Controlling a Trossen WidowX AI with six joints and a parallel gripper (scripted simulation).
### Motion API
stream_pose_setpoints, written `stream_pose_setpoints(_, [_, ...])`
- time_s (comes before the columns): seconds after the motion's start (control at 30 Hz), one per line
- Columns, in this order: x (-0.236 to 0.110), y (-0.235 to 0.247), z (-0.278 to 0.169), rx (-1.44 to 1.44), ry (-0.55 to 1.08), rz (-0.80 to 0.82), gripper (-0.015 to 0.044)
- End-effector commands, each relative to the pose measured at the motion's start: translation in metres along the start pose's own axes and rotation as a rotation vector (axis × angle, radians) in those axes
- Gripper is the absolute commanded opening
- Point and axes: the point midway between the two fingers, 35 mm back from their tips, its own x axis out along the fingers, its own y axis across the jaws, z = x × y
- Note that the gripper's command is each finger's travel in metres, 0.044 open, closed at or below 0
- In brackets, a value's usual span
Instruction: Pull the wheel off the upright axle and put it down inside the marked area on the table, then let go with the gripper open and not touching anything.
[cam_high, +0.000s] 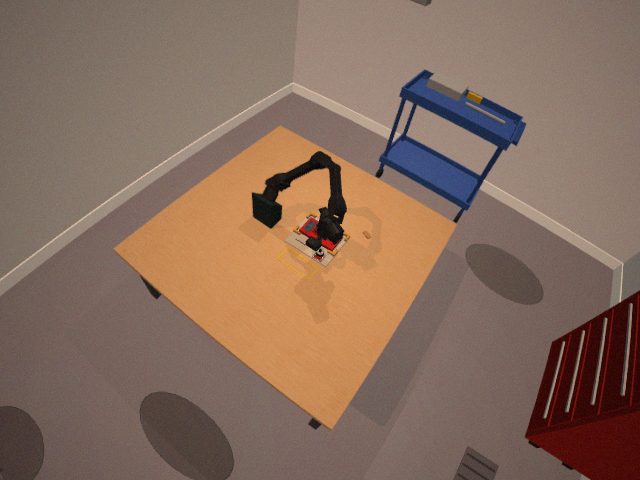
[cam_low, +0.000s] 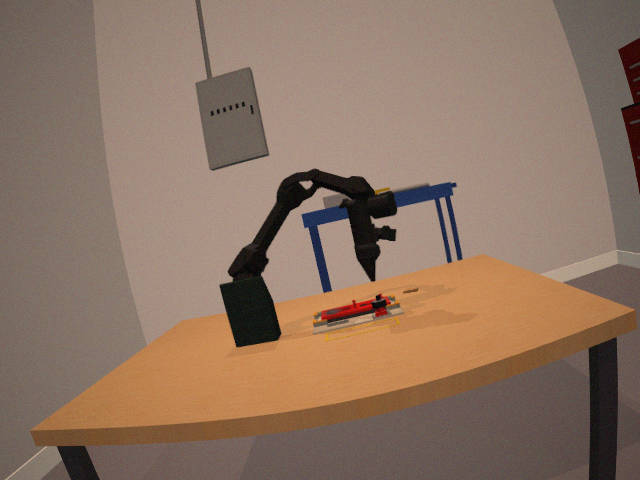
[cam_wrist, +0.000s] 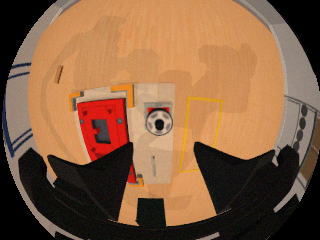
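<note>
The wheel (cam_high: 320, 252) (cam_low: 378, 303) (cam_wrist: 152, 123), pale-faced with a dark rim, sits level around the upright black axle, above a small red block on the light grey board (cam_wrist: 162, 176). The marked area (cam_high: 293, 268) (cam_low: 362, 332) (cam_wrist: 184, 135) is a thin yellow rectangle on the table, beside the board. My gripper (cam_low: 373, 280) (cam_wrist: 164, 146) points down, well above the board, its fingers apart with nothing between them. In the wrist view the wheel shows beyond the gap between the fingertips. Part of the yellow outline is close to the right fingertip in that view.
A red plate (cam_high: 305, 232) (cam_wrist: 115, 112) with raised pegs lies beside the wheel, between orange corner pieces (cam_wrist: 131, 95). A small brown piece (cam_high: 367, 234) (cam_low: 410, 290) (cam_wrist: 59, 74) lies farther off on the table. A blue cart (cam_high: 454, 113) stands beyond the table.
</note>
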Motion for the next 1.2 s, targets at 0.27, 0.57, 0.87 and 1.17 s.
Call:
stream_pose_setpoints(0.27, [0.070,0.003,0.003,-0.003,-0.007,0.007,0.0300])
stream_pose_setpoints(0.57, [0.070,0.003,0.001,-0.006,0.009,0.004,0.0201])
stream_pose_setpoints(0.87, [0.069,0.003,0.001,-0.006,0.009,0.004,0.0083])
stream_pose_setpoints(1.17, [0.067,0.003,0.002,-0.006,0.008,0.004,0.0000])
